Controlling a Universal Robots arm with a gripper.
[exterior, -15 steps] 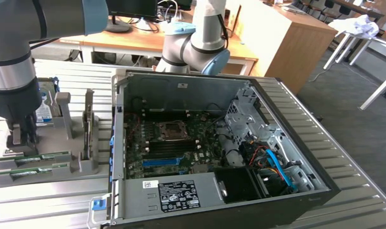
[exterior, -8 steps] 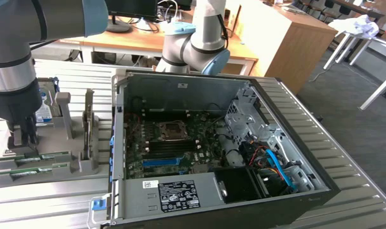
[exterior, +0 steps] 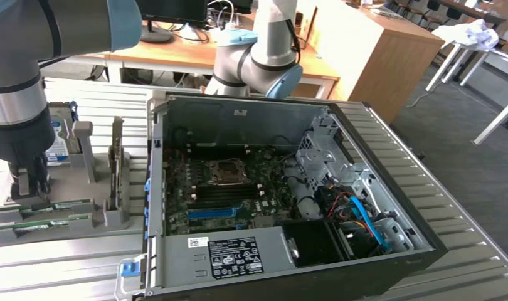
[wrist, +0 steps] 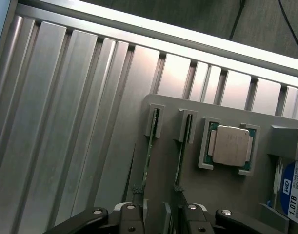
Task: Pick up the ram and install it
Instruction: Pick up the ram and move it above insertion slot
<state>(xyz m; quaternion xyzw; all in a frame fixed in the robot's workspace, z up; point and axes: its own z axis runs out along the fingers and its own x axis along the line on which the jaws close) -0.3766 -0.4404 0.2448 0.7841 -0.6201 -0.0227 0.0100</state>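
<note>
Released pincer [wrist: 160, 209] hovers over two ram sticks [wrist: 147, 156] standing edgewise in a grey holder [wrist: 166, 161]; a clean grasp needs jaws centred on one.

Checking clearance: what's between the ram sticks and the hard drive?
Wrist view: the silver processor chip, in its pocket, between the nearer ram stick and the hard drive.

On a ribbed metal table [exterior: 476, 276] an open PC case [exterior: 421, 248] lies with its motherboard [exterior: 237, 200], power supply [exterior: 229, 256] and blue cables [exterior: 362, 216] exposed, while at the exterior view's left a grey holder [wrist: 227, 192] carries a processor [wrist: 230, 145] and a hard drive [wrist: 291, 187], with wooden desks [exterior: 187, 53] far behind.
</note>
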